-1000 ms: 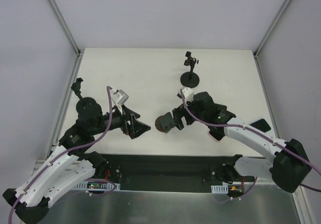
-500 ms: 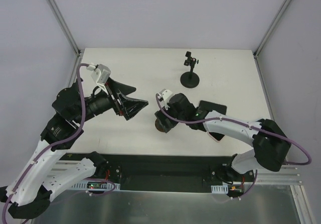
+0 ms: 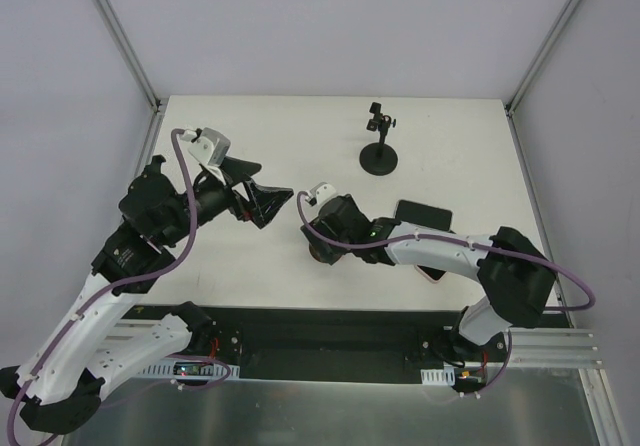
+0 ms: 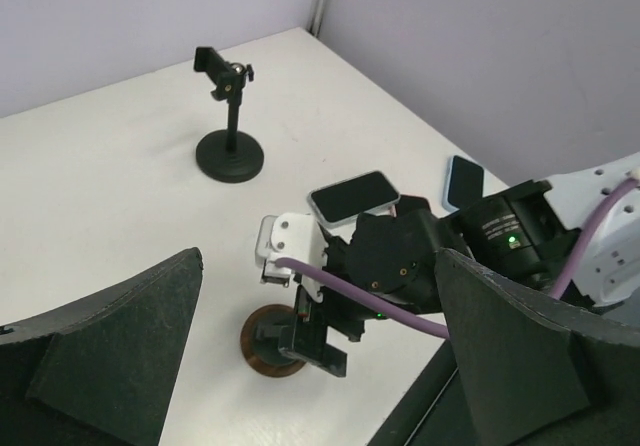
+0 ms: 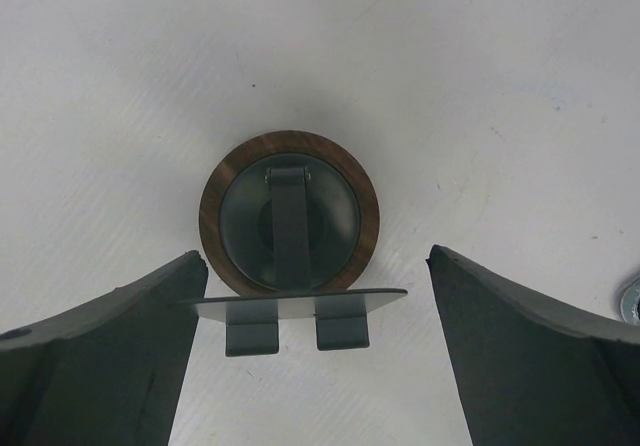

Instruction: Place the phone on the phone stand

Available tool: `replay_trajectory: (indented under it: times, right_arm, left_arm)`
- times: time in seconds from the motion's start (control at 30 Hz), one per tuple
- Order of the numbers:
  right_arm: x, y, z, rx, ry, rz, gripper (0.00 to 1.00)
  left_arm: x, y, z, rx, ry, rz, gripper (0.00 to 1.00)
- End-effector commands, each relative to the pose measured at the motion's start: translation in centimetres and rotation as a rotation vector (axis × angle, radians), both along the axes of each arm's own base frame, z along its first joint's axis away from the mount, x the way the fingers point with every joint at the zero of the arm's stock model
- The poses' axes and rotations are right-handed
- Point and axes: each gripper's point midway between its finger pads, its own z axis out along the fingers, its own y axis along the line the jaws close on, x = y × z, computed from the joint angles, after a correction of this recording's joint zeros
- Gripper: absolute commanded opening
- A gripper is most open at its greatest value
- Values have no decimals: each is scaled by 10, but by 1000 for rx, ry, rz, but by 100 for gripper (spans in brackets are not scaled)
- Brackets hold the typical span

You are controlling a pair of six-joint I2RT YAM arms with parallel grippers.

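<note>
The phone stand (image 5: 289, 214) has a round wood-rimmed base and a grey plate with two hooks; it stands on the white table (image 3: 280, 146) near the front middle. My right gripper (image 5: 315, 266) hangs open right over the phone stand (image 3: 315, 255), one finger on each side, not touching it. A dark phone (image 3: 422, 213) lies flat on the table to the right of it, also seen as the phone (image 4: 352, 195) beyond the right arm. My left gripper (image 3: 268, 204) is open and empty, raised left of the stand (image 4: 272, 341).
A black clamp mount (image 3: 380, 154) on a round base stands at the back of the table. A second, light-coloured phone (image 3: 432, 271) lies partly under the right arm, near the front edge. White walls close in the table on three sides.
The left arm rose and swung its open gripper away from the table's front edge. The right arm reached left, bringing its open gripper over the phone stand. Phones and stand stayed put.
</note>
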Motion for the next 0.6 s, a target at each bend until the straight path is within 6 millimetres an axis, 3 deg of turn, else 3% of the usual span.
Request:
replay_trajectory:
  times: [0.0,0.13,0.17,0.23,0.33,0.37,0.5,0.57]
  right_arm:
    - [11,15,16,59,-43,-44,93]
    - [11,18,17,81,-55,-42,80]
    - [12,18,17,82,-62,-45,67]
    - [15,13,24,85,-93,-73,53]
    - [27,-6,41,80,-169,-150,10]
    - [31,-13,46,76,-184,-167,1]
    - [56,-55,82,89,-224,-239,1]
    - [81,-94,90,66,-237,-311,0]
  left_arm:
    - [11,4,-16,61,-45,43,99]
    - [10,3,-22,69,-35,24,99]
    - [10,3,-22,70,-36,21,99]
    - [9,3,-22,70,-39,18,99]
    - [10,3,-25,74,-36,19,99]
    - [11,3,-25,77,-37,24,99]
    - [11,3,-26,76,-32,20,99]
    - [10,0,-27,74,-24,5,99]
